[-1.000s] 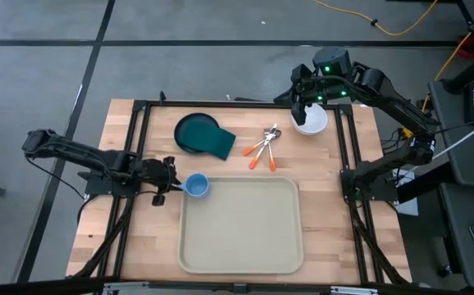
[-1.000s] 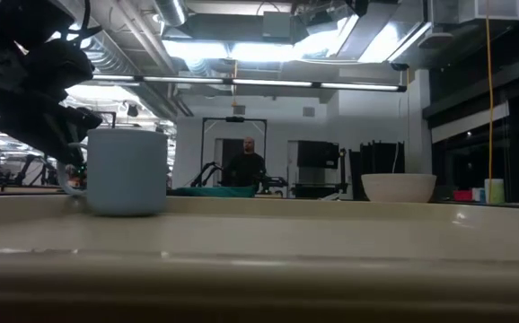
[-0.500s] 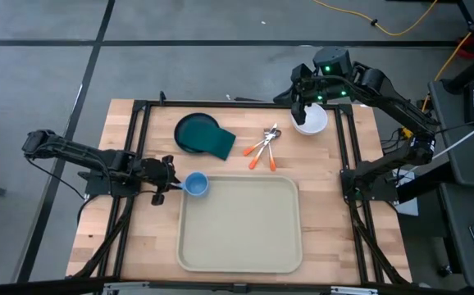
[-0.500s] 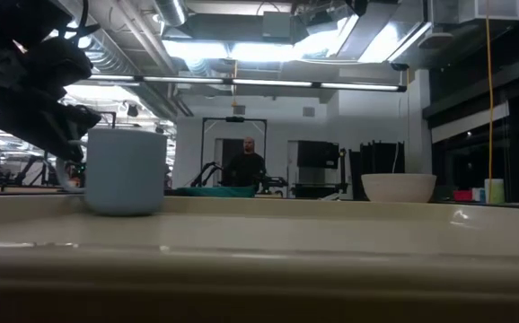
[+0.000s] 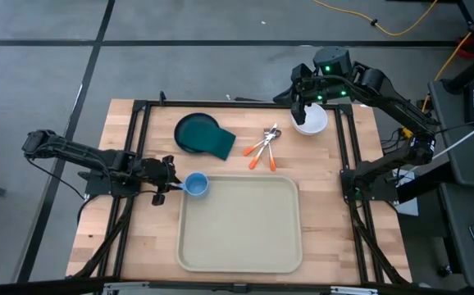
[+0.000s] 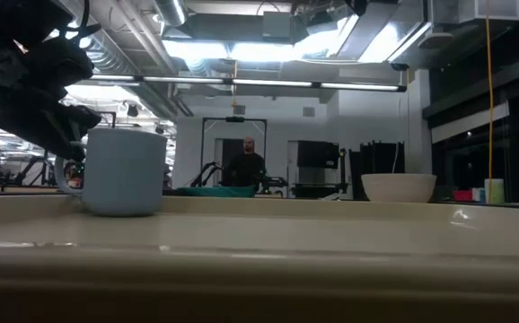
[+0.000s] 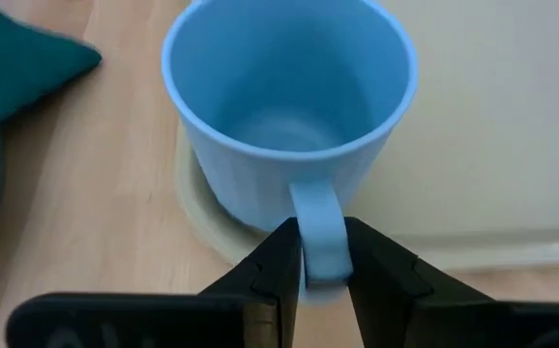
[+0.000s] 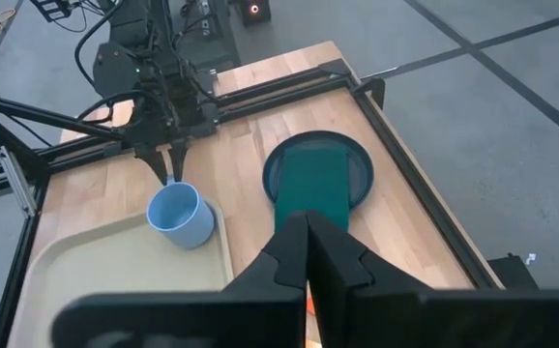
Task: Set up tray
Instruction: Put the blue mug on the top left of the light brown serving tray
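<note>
The tray (image 5: pixel 239 223) lies flat on the near half of the table (image 5: pixel 143 246), bare inside. At its far left corner stands a blue mug (image 5: pixel 197 184), its base overlapping the tray's rim. The left gripper (image 7: pixel 321 275) has its fingers pinched on the mug's handle (image 7: pixel 318 232) — the mug sits upright, mouth open to the ceiling.

Past the tray, a teal plate (image 5: pixel 194 131) carries a green napkin (image 5: pixel 218 142) that hangs off its edge. Beside those lies cutlery (image 5: pixel 262 147) with orange handles. The right gripper (image 8: pixel 307 246) hangs over a white bowl (image 5: pixel 311 121) at the far right corner, fingers pressed together on nothing that shows.
</note>
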Controlling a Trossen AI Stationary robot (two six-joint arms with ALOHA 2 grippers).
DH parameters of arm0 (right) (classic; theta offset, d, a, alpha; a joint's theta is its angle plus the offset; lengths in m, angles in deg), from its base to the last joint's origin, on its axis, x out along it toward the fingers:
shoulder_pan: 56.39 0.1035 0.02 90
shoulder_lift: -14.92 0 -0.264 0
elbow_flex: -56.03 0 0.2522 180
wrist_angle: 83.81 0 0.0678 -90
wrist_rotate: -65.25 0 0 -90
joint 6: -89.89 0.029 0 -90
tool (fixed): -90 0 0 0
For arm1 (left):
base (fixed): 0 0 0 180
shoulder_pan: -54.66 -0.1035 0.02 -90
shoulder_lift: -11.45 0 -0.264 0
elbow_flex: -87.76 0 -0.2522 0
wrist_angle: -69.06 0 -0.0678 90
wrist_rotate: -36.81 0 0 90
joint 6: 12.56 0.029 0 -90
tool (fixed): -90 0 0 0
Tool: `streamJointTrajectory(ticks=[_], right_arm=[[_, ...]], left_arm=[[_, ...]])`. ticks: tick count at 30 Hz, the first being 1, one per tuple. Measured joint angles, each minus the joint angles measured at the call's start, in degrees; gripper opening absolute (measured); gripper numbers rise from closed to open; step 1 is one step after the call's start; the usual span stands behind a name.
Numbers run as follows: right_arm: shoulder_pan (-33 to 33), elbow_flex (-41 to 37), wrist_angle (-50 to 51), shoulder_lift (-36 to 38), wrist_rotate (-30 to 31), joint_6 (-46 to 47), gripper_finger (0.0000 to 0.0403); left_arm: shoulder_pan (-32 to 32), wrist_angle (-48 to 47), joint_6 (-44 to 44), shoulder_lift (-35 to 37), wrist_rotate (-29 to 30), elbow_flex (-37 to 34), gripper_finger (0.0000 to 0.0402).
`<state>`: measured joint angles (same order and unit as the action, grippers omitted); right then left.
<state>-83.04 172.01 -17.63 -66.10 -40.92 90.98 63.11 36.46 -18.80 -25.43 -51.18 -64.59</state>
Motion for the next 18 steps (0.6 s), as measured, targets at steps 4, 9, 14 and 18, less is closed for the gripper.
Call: streamJointTrajectory(ticks=[4,9,14,18], right_arm=[[0.0,0.0,0.0,0.0,0.0,0.0,0.0005],[0.0,0.0,0.0,0.0,0.0,0.0,0.0005],[0.0,0.0,0.0,0.0,0.0,0.0,0.0005],[0.0,0.0,0.0,0.0,0.0,0.0,0.0005]], left_arm=[[0.0,2.0,-1.4,-0.4,0.1,-0.8,0.0075],[0.0,1.7,-1.6,-1.0,0.3,-1.0,0.0075],[0.0,1.7,-1.6,-1.0,0.4,-1.0,0.0076],[0.0,1.7,-1.6,-1.0,0.8,-1.0,0.0091]])
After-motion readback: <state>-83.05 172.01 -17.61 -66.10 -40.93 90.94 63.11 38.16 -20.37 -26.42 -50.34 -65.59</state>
